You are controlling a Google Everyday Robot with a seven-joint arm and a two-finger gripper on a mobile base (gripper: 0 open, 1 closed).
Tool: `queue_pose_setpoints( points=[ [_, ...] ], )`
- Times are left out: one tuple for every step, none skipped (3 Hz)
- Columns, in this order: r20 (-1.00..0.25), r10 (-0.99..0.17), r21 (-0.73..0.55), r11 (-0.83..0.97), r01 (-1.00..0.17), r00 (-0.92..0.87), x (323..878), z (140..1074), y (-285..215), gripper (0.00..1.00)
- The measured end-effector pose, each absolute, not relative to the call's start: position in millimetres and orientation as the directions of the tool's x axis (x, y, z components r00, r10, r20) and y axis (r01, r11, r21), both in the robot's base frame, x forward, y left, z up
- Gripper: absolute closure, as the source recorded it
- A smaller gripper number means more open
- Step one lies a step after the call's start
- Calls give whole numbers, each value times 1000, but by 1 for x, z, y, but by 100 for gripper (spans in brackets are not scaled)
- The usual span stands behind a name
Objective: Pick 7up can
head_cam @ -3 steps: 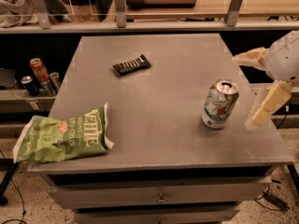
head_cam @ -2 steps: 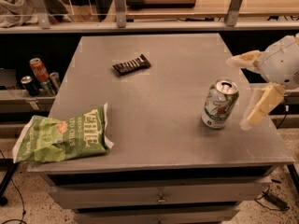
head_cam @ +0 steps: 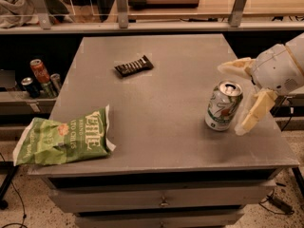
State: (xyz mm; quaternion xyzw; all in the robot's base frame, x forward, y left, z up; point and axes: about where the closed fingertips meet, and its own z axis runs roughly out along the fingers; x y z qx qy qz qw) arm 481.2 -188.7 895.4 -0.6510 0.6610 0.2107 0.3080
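Observation:
The 7up can [head_cam: 223, 106] stands upright near the right edge of the grey table [head_cam: 161, 103], silver-white with green markings and a pull-tab top. My gripper [head_cam: 240, 96] reaches in from the right at can height. It is open, with one cream finger [head_cam: 233, 66] behind the can's top and the other [head_cam: 252, 113] to the can's right front. The fingers straddle the can's right side without gripping it.
A dark snack bar [head_cam: 134, 66] lies at the table's back middle. A green chip bag [head_cam: 64, 137] overhangs the front left corner. A red soda can [head_cam: 40, 71] and small dark cans [head_cam: 29, 86] stand on a shelf to the left. Drawers sit below the tabletop.
My gripper has moved left toward the 7up can, so the fingers now reach around its right side. The can has not moved.

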Motion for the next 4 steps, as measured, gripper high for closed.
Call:
queue_pose_setpoints(
  points=[
    [-692,-720,-119,52,-992,45,481,893,-185,18],
    [-699,-713,-118,42,-992,53,481,893,-183,41],
    [-701,-711,-118,36,-992,57,479,894,-182,65],
    [-702,-709,-121,32,-992,62,481,897,-182,87]
  ],
)
